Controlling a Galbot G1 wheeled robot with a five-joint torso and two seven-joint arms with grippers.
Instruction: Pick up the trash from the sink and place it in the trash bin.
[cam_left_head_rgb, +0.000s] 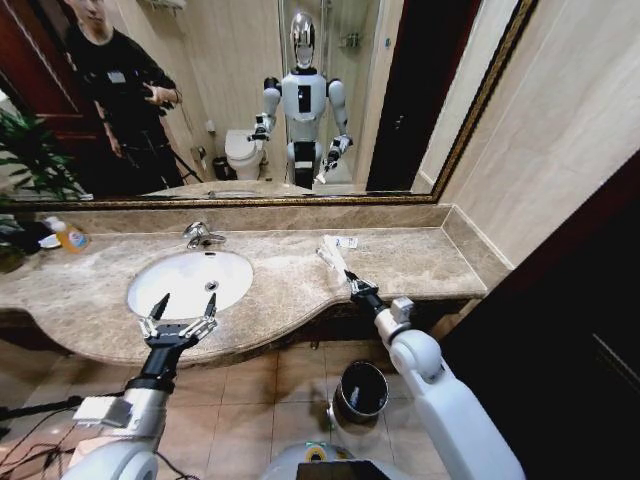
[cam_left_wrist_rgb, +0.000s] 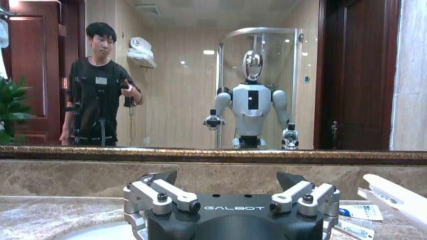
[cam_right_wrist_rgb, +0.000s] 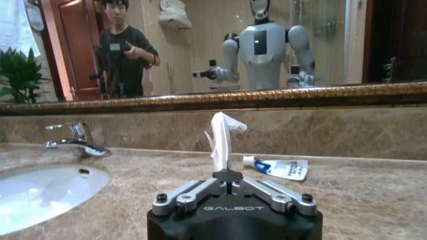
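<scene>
While the beige-brown marble tabletop (cam_left_head_rgb: 300, 275) runs wall to wall under a wide gold-framed mirror (cam_left_head_rgb: 250, 100), the room around it is a tiled bathroom: pale wall tiles to the right, tan floor tiles below, a dark wooden door at the far right edge. One white oval sink (cam_left_head_rgb: 190, 281) sits in the tabletop, with one chrome faucet (cam_left_head_rgb: 203, 235) behind it; its bowl looks bare. One orange-liquid bottle (cam_left_head_rgb: 68, 236) stands near the tabletop's left end, beside the leaves of a green plant (cam_left_head_rgb: 30, 160). One small round black trash bin (cam_left_head_rgb: 361, 391) with a shiny rim stands on the floor below the tabletop's front edge.

Three pieces of trash are visible. One white sachet (cam_left_head_rgb: 333, 255) is pinched upright in the right claw (cam_left_head_rgb: 352, 284), whose fingers are closed together on its lower end, above the tabletop to the right of the sink. One blue-printed white packet (cam_left_head_rgb: 346, 242) lies flat on the tabletop just behind it, near the backsplash, with another white packet close by.

The left claw (cam_left_head_rgb: 183, 308) hovers at the sink's front rim, its two fingers spread wide and holding nothing.

The mirror reflects the robot, a toilet and a person standing by the door.
</scene>
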